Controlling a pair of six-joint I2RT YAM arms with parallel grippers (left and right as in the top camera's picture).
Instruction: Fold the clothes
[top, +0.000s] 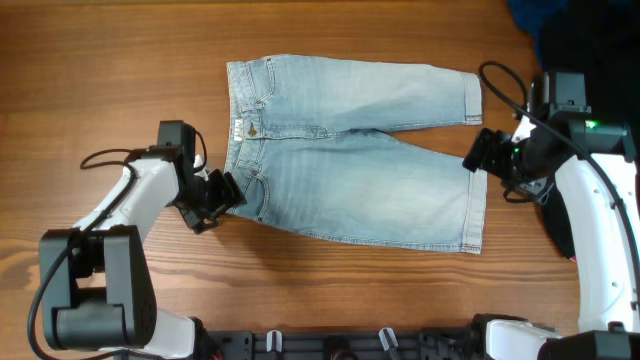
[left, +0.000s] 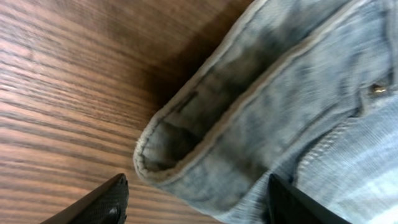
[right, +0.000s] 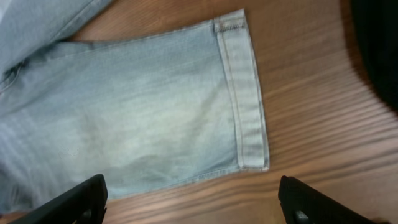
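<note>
At the near side of the worktop (top: 100, 80): left fingers (left: 106, 202) spread wide, empty, straddling the waistband corner (left: 180, 149). Right fingers (right: 74, 199) also wide, empty, facing a leg hem (right: 245, 93). Denim shorts (top: 350, 170) lie flat mid-worktop, waist toward the left arm. Judgement: moderate weight, limp but thick at seams, neither slippery nor fragile. Pinch the doubled waistband and hem. Dark cloth pile (top: 580, 40) at the far right.

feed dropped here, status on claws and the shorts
Left claw open at the waistband corner, not gripping. Right claw open over a leg hem. Denim shorts flat, unfolded. Dark cloth off right, clear of them.
</note>
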